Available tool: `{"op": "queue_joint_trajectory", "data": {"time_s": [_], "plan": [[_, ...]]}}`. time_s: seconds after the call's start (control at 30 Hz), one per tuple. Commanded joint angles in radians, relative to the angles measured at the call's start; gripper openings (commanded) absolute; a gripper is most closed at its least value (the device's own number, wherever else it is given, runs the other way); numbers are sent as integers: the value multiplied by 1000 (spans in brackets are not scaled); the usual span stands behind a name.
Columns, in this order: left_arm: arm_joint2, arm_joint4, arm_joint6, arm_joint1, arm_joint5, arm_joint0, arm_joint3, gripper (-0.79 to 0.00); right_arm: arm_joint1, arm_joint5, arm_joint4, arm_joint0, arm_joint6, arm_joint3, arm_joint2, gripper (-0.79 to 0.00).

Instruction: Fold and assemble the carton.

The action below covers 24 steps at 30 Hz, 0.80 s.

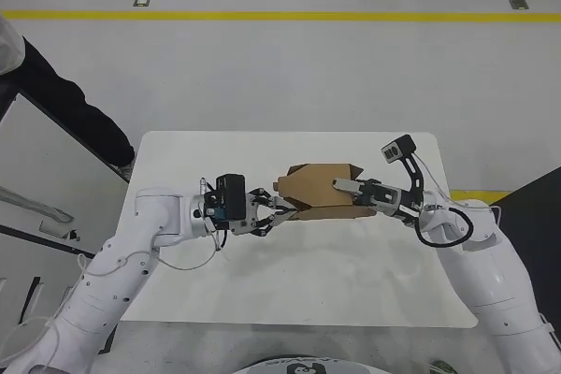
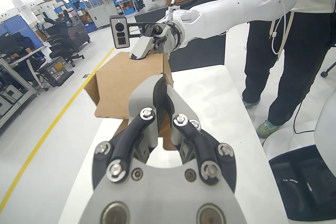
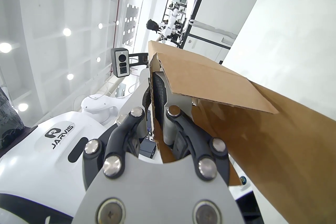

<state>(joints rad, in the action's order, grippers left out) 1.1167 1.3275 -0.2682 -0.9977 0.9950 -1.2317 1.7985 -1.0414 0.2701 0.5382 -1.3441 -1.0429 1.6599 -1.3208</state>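
left hand [image 2: 162,87]: closed, arm extended | right hand [image 3: 157,84]: clamped, arm extended

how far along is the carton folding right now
Done: the carton already looks opened into a box shape at the table. In hand: the right gripper clamps one end of it; the left gripper's closed fingers press against the other. Still to do: its end flaps stand open and unfolded, so closing them remains.

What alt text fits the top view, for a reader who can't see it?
A partly folded brown carton is held at the middle of a white table between two robot arms. The left gripper presses its closed fingers against one end; the right gripper clamps the opposite end.
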Motion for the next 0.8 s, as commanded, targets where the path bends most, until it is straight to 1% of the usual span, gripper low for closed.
{"op": "queue_joint_trajectory", "data": {"time_s": [0.0, 0.43, 0.6, 0.77], "plan": [[-4, 1, -1, -1, 2, 2, 1, -785, 0, -5, -3, 2, 6, -2, 2, -785], [-81, 17, 18, -16, 5, 39, 11, -785, -4, -23, -12, 14, 30, -8, 20, -785], [-110, 27, 28, -24, -11, 62, 5, -785, -5, -25, -8, 14, 31, -9, 25, -785], [-120, 36, 35, -28, -26, 74, -4, -785, -5, -25, -2, 12, 28, -10, 25, -785]]}}
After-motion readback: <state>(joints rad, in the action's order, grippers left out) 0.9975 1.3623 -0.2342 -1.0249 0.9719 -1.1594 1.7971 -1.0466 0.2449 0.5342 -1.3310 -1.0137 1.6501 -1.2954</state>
